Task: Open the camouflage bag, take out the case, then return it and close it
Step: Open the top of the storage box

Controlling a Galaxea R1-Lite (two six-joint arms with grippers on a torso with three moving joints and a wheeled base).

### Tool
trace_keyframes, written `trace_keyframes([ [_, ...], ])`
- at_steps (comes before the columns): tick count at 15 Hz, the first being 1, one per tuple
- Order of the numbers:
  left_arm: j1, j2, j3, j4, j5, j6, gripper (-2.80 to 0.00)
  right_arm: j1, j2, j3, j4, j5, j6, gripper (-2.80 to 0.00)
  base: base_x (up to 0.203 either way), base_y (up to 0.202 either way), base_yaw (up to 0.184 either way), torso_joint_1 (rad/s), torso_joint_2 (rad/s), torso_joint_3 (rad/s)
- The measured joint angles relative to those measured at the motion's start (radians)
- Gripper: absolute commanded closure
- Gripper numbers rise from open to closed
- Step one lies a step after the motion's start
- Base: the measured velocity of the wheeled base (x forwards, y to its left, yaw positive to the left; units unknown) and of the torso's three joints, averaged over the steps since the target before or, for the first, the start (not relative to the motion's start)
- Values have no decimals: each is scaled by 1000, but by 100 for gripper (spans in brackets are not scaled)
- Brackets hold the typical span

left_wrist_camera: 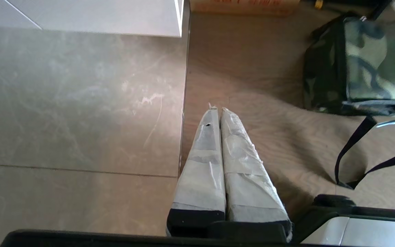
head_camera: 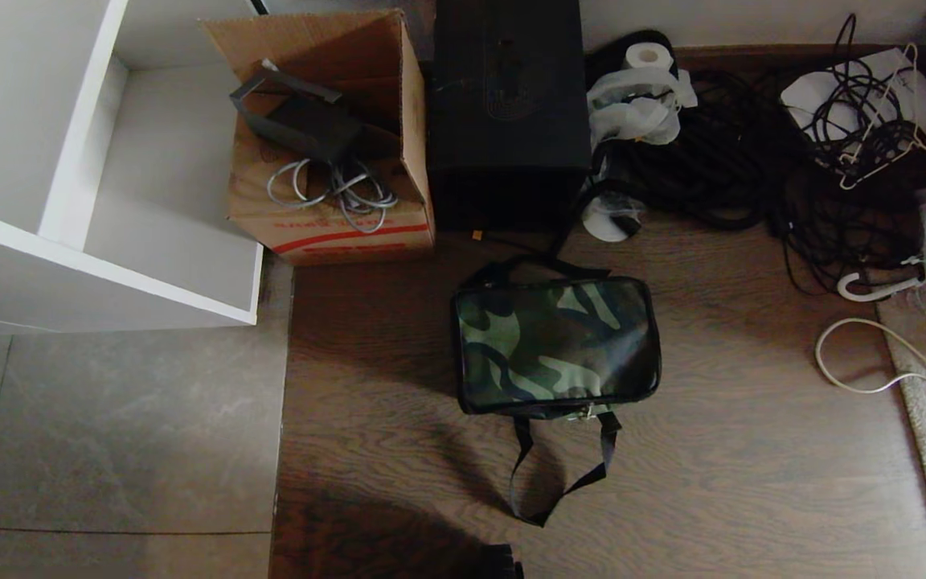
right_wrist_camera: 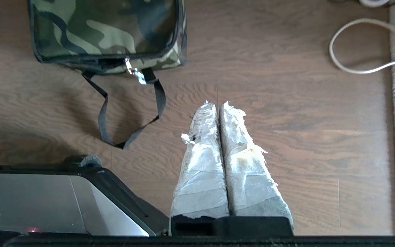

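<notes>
Wood-grain floor carries the bag (head_camera: 555, 346), which lies closed and flat in the middle of the head view, in front of a black box (head_camera: 509, 112) and a cardboard box (head_camera: 334, 137) against the wall. Its long axis runs left to right across the robot's front, and its loose strap (head_camera: 559, 474) trails toward the robot. The zip pull (right_wrist_camera: 133, 71) sits on the near long side, just beside where the strap joins. No case shows; it is presumably inside.

Neither arm appears in the head view. The left end effector (left_wrist_camera: 217, 109) hangs with fingers pressed together, empty, over the seam between tile and wood, the bag off to its right. The right end effector (right_wrist_camera: 214, 104) is likewise closed on nothing, with the bag ahead and to its left. The right one looks nearer the zip pull, so it seems better placed to start the opening.
</notes>
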Motion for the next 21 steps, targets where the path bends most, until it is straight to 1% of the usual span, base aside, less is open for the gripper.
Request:
trace_keyframes([
  [8, 0, 0, 0, 0, 0, 3, 0, 0, 0, -1, 0, 0, 0, 0, 0, 0, 0, 3, 3, -184],
  [16, 0, 0, 0, 0, 0, 2, 0, 0, 0, 0, 0, 0, 0, 0, 0, 0, 0, 0, 1, -12],
  [19, 0, 0, 0, 1, 0, 2, 0, 0, 0, -1, 0, 0, 0, 0, -162, 0, 2, 1, 4, -1],
  [21, 0, 0, 0, 1, 0, 2, 0, 0, 0, -1, 0, 0, 0, 0, 0, 0, 0, 0, 0, 0],
])
